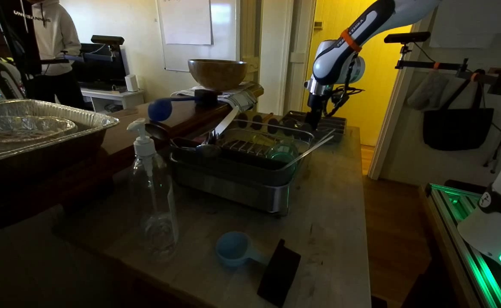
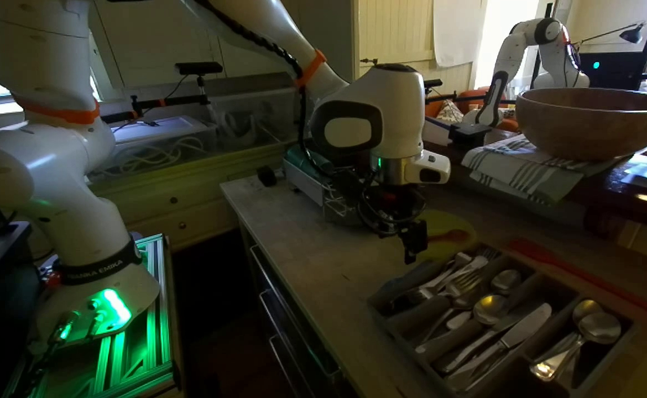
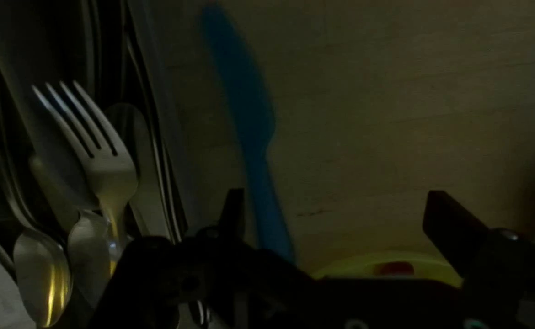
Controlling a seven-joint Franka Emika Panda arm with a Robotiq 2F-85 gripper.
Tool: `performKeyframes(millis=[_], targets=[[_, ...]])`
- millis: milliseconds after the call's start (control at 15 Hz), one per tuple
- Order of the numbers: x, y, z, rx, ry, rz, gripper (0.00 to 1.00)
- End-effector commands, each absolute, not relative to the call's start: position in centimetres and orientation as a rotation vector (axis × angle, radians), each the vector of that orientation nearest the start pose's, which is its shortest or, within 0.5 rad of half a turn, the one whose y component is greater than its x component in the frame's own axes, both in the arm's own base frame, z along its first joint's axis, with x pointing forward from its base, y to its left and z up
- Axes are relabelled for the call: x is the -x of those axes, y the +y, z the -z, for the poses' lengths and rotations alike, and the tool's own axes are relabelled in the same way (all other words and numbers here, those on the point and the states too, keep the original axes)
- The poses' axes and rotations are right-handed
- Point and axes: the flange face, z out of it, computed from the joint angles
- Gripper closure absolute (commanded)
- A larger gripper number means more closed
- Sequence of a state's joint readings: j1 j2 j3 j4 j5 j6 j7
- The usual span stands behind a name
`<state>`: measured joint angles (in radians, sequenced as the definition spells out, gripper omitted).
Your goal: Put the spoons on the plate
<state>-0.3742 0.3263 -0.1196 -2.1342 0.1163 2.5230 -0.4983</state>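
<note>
A yellow-green plate [image 2: 439,251] lies on the counter beyond my gripper in an exterior view, with a red spoon-like utensil [image 2: 454,236] on it. The plate's edge [image 3: 340,269] shows low in the wrist view, with a bit of red on it. Metal spoons [image 2: 600,327] lie in the grey cutlery tray [image 2: 406,331]. Another metal spoon [image 3: 43,274] shows at the lower left of the wrist view. My gripper [image 3: 336,196] is open and empty above the counter, beside the tray. It also shows in both exterior views [image 2: 413,251] [image 1: 312,122].
A blue plastic knife [image 3: 249,123] lies beside the tray. A fork [image 3: 107,169] and knives lie in the tray. A red utensil [image 2: 589,276] lies behind it. A dish rack [image 1: 229,184], pump bottle [image 1: 156,214] and blue scoop [image 1: 233,248] stand on the same counter.
</note>
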Motion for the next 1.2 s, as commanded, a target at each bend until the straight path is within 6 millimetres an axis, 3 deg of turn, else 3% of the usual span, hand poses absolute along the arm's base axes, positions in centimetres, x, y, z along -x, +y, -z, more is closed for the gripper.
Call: performKeyframes(millis=[0, 600, 1133], targets=[[-49.5, -27.0, -24.6, 3.174, 0.042, 0.109, 0.00], [-49.1, -26.2, -21.9, 3.175, -0.068, 0.232, 0.00], [-49.5, -27.1, -20.6, 3.174, -0.051, 0.311, 0.00]])
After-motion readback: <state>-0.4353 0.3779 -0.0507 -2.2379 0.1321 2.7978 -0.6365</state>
